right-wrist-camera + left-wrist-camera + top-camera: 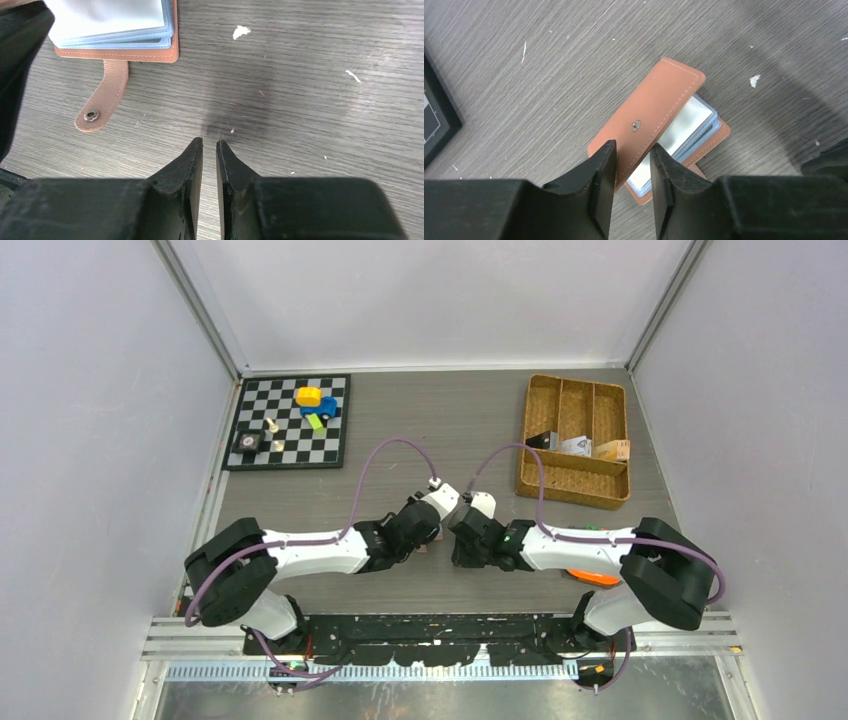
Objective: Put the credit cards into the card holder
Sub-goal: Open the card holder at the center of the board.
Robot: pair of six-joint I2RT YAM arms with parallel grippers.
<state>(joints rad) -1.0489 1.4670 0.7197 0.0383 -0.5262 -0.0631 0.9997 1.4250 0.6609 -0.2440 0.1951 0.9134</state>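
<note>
Mid-bench (310, 100), between the arms: holder (649, 110), its cover tilted up off pale clear sleeves (684, 125) that look empty. The unsnapped strap (102, 95) lies flat.

Astride the cover's near edge: left gripper (633, 146), jaws part-closed. Cannot tell whether it actually pinches.

Just beside, over bare wood: right gripper (210, 144), jaws almost together, nothing between them.

At far right, the cards (575, 446) sit in the tray (572, 496), well apart from the holder.

Judgement: opening stage only, no card loaded. Every card has yet to be fetched and slid in.
</note>
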